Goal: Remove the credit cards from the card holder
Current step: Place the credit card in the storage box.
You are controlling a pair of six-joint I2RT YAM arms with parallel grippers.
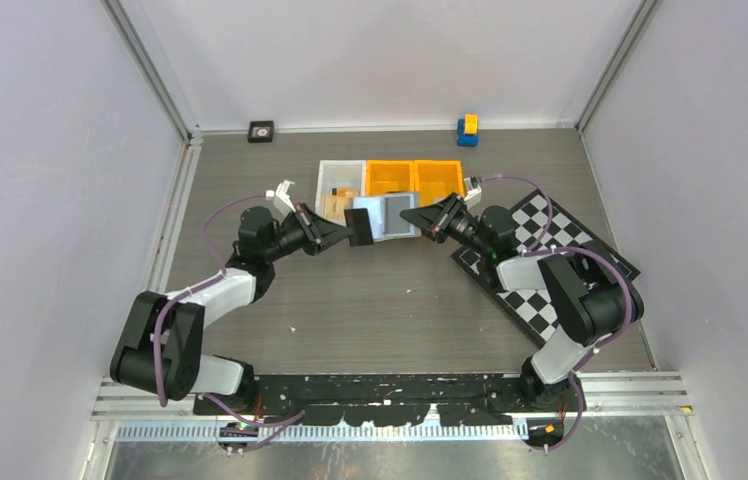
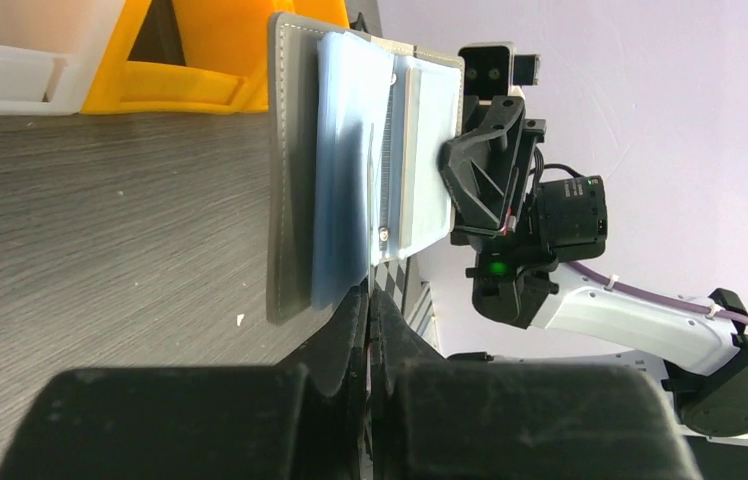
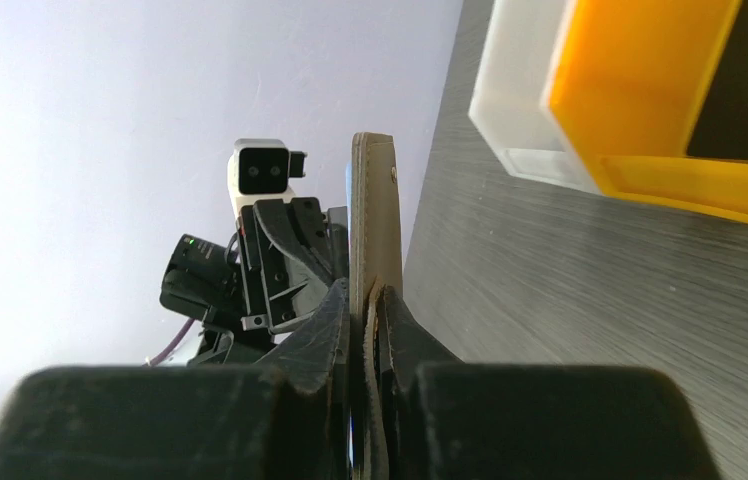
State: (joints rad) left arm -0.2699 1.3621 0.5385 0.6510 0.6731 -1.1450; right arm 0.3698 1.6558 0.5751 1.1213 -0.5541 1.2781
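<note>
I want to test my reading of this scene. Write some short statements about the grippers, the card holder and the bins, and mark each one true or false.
1. The right gripper is shut on an edge of the card holder. True.
2. The left gripper stands wide open. False: its fingers are shut, apparently on a black card at the holder's left edge.
3. Seen from above, the two orange bins stand to the right of the white bin. True.
4. The card holder lies inside an orange bin. False: it is in front of the bins, between the two grippers.
5. The checkerboard lies on the robot's left side. False: it lies on the right side.
</note>
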